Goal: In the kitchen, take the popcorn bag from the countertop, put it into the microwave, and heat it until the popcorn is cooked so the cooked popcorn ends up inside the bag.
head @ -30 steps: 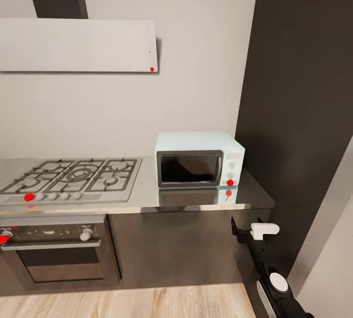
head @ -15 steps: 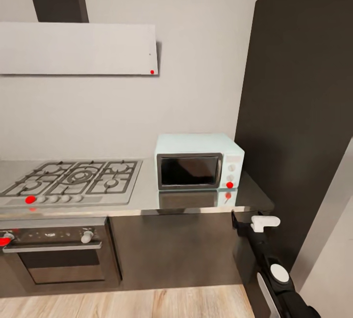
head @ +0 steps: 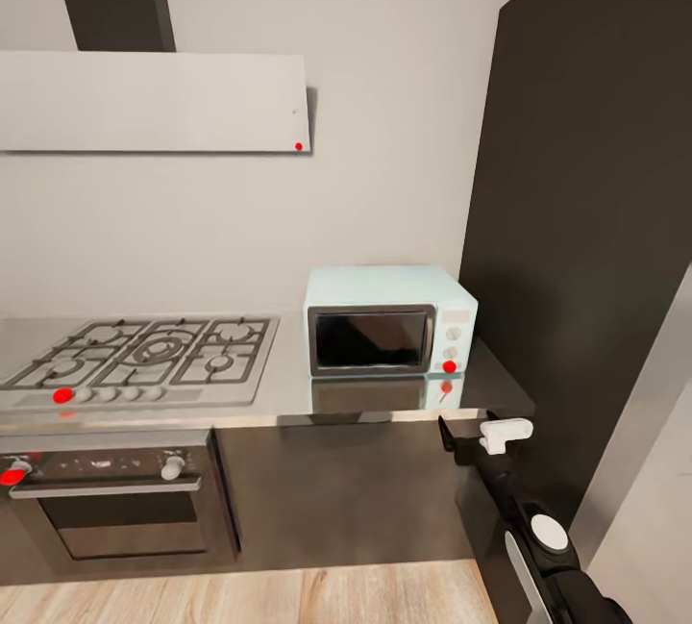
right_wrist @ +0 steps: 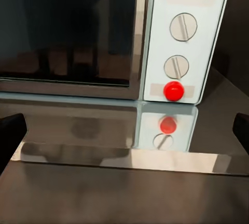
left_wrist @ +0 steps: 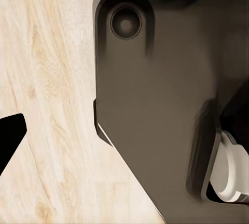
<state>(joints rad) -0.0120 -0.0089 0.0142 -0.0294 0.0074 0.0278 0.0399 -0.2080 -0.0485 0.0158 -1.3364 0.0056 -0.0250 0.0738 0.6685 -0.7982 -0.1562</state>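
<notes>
The microwave (head: 389, 319) stands on the table (head: 288, 393) near its right end, against the back wall, its dark glass door closed. Its front sits back from the table's front edge, and the steel surface mirrors it. On its right-hand panel are two round knobs (right_wrist: 182, 27) one above the other, with a round red button just under the lower one. The gas hob (head: 144, 355) is set into the table to the left of the microwave, with the oven (head: 106, 499) below it under the front edge. A tall dark cabinet (head: 586, 220) rises just beside the table's right end.

The right claw (head: 476, 435) hovers in front of the table's front edge near its right corner, below the microwave's panel. Its fingertips (right_wrist: 11, 130) are spread wide with nothing between them: released. The left claw is hard to judge; one dark fingertip (left_wrist: 10, 136) shows over the wood plank floor (left_wrist: 46, 79), so I cannot tell its state.
</notes>
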